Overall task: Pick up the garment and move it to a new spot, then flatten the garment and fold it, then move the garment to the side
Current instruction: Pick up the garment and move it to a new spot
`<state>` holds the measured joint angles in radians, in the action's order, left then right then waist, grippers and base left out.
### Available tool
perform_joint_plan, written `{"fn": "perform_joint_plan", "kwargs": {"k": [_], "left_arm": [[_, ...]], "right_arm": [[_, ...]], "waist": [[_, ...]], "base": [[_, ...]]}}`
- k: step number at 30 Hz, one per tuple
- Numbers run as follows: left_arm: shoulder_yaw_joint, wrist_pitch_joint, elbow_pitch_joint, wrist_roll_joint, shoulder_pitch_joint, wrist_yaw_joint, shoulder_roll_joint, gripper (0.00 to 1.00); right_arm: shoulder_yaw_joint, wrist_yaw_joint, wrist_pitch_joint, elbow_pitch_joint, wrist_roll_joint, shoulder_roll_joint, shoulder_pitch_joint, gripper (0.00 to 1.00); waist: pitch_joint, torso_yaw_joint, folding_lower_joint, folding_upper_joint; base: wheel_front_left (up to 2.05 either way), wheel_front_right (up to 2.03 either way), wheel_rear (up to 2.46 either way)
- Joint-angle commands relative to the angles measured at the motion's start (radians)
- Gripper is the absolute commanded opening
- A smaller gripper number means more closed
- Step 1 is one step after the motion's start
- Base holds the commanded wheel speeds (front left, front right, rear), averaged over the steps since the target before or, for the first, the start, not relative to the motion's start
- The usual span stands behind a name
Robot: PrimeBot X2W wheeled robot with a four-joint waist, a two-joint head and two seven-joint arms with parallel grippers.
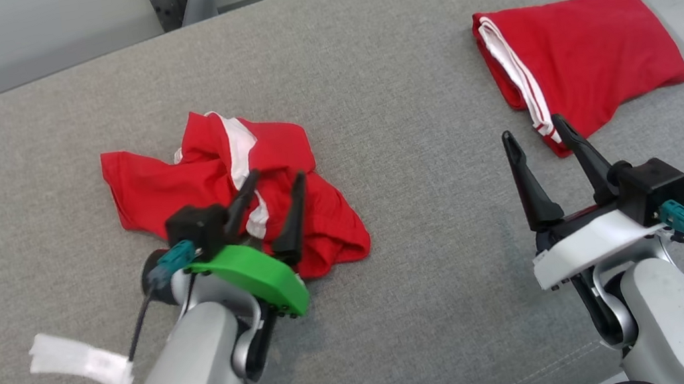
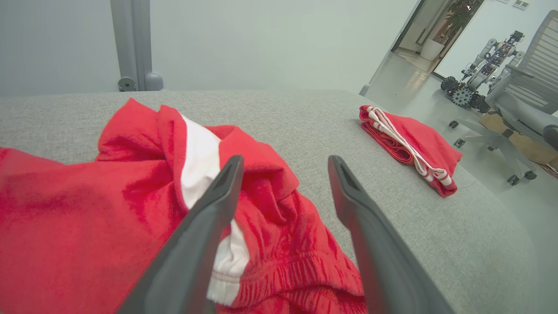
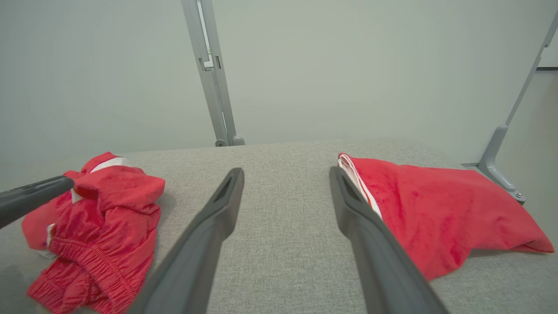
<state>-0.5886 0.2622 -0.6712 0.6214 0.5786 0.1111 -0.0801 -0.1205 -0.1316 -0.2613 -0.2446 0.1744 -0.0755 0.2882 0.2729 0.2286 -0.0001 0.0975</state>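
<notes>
Bright, even light — soft shadow beside the garment (image 3: 100, 226), wide-angle bending at edges

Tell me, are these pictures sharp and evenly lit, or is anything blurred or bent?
Head view: soft, even light, only faint shadow beside the crumpled garment. Left wrist view: the left gripper looms oversized, near fabric slightly soft, the doorway glares. Right wrist view: the wide lens tilts the grey post.

Two red garments lie on one grey cushion (image 1: 389, 145): one crumpled garment (image 1: 168, 190) at 9 o'clock, one folded garment (image 1: 597, 55) at 2 o'clock. Two grippers are counted, the left gripper (image 1: 277, 176) at 8 o'clock and the right gripper (image 1: 532, 127) at 4 o'clock, four dark fingers (image 1: 532, 185) in all. The left wrist view shows, at 2 o'clock, one office chair (image 2: 523, 96) and one other robot (image 2: 479, 69).
</notes>
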Motion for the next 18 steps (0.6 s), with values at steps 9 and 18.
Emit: {"fn": "perform_joint_plan", "kwargs": {"k": [9, 18], "left_arm": [[0.248, 0.001, 0.153, -0.198, -0.207, -0.071, -0.069, 1.00], [0.488, 0.001, 0.295, -0.343, -0.427, -0.111, -0.066, 1.00]], "right_arm": [[0.019, 0.002, -0.002, -0.003, -0.012, 0.006, -0.055, 1.00], [0.023, 0.002, -0.002, -0.015, -0.018, 0.010, -0.104, 1.00]], "waist": [[-0.093, -0.037, 0.0001, -0.0001], [-0.159, -0.070, 0.0001, -0.0001]], "base": [[0.00, 0.00, 0.00], [0.00, 0.00, 0.00]]}}
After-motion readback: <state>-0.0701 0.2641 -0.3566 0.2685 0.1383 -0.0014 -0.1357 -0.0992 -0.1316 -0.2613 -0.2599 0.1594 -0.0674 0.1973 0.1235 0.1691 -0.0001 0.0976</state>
